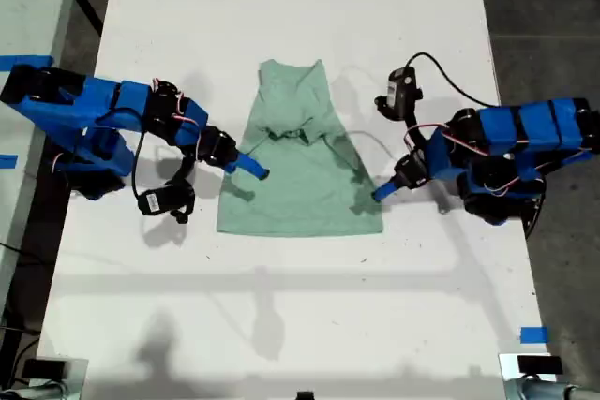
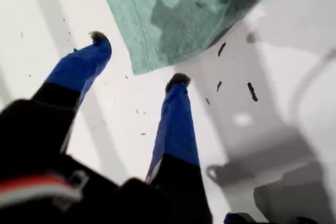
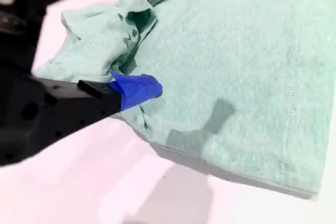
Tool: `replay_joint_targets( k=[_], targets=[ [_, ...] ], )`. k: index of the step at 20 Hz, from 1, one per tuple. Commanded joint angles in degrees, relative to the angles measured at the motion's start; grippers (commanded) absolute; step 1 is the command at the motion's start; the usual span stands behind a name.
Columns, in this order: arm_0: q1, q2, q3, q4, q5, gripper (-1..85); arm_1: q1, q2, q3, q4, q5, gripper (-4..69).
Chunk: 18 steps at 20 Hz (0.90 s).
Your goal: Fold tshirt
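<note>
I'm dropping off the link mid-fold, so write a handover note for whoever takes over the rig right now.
My first gripper: open, empty, just off a bottom corner of the tshirt, at the shirt's edge on the exterior view's right.
My second gripper: one finger lies over the shirt's opposite edge, near the bunched sleeve; I cannot tell whether it is open or shut.
Tshirt: flat mid-table, hem toward the exterior view's bottom.
Done: both sleeves look turned in toward the chest.
Left: probably smoothing the bunched sleeves, then folding the body.
</note>
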Motion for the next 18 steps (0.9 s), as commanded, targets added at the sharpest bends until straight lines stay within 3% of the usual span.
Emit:
replay_joint_targets(
  k=[1, 10, 14, 16, 18],
  targets=[
    [0.4, 1.7, -0.8, -1.1, -0.6, 34.8, -0.6, -1.9, 0.5, -3.9, 1.2, 25.6],
    [-0.2, 1.6, -0.7, 0.3, -0.4, 34.4, 1.6, -19.9, 0.4, -13.7, 4.6, 23.5],
    [0.0, 1.6, -0.8, 0.7, -0.5, 34.4, 3.8, -31.4, -4.4, -13.6, 5.9, 21.5],
    [0.2, 1.6, -0.8, 0.8, -0.7, 34.3, 4.4, -36.4, -9.0, -11.2, 4.7, 16.1],
    [0.3, 1.6, -1.1, 1.1, -0.7, 34.1, 4.7, -39.6, -12.2, -8.9, 4.9, 5.1]
  ],
)
